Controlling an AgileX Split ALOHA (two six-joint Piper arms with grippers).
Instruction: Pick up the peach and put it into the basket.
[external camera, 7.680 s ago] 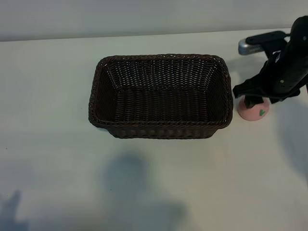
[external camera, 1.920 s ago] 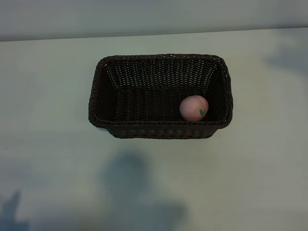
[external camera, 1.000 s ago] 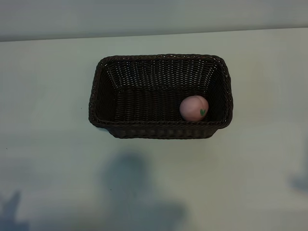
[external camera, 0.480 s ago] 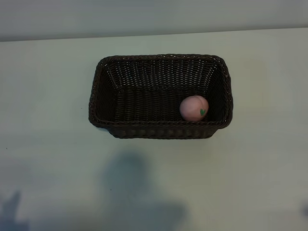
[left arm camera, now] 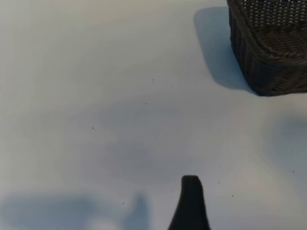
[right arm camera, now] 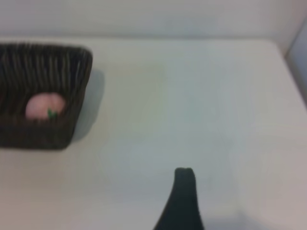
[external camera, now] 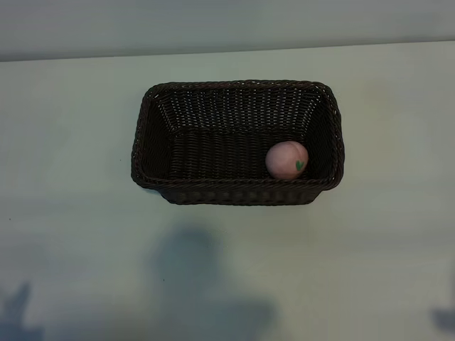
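Note:
The pink peach (external camera: 286,159) lies inside the dark brown wicker basket (external camera: 234,85), near its right end and close to the front wall. Neither arm appears in the exterior view. In the right wrist view the peach (right arm camera: 43,105) shows through the basket (right arm camera: 38,136), well away from my right gripper, of which only one dark fingertip (right arm camera: 184,175) is in frame over bare table. The left wrist view has one dark fingertip (left arm camera: 190,184) over bare table, with a corner of the basket (left arm camera: 268,62) far off. Both grippers are open and hold nothing.
The basket stands on a pale table (external camera: 71,213) whose back edge meets a wall (external camera: 227,28). Soft shadows (external camera: 199,284) lie on the table in front of the basket.
Earlier the right gripper was at the peach, on the table right of the basket; now the peach lies in the basket and the arm is out of the exterior view. Neither the peach nor the basket moved in the last second.

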